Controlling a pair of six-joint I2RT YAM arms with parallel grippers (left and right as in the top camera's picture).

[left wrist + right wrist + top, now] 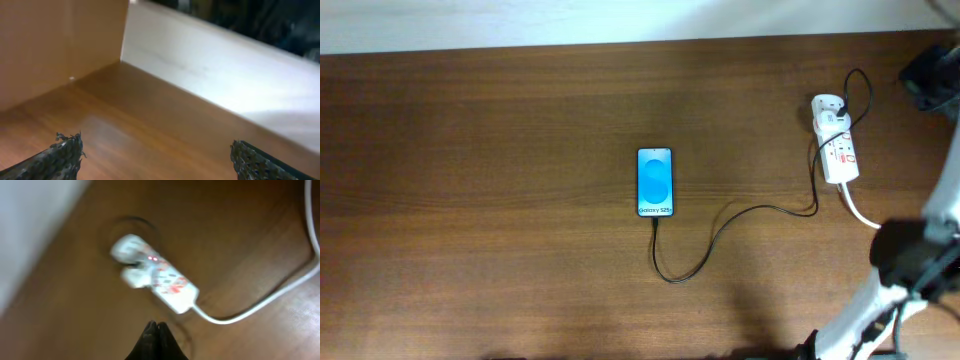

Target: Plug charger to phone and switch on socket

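The phone (655, 182) lay face up, screen lit blue, near the middle of the table (470, 200). The charger (720, 225) met the phone's bottom edge, looped, and ran off to the phone's right up to the socket (836, 140), which lay well right of the phone near the table's back edge. A white plug block sat in the socket, a small red light (151, 258) glowing beside it. The right gripper (156, 340) was moving high above the table, to the right of the socket, fingers pressed together, holding nothing. The left gripper (155, 160) had its fingers spread wide over bare wood.
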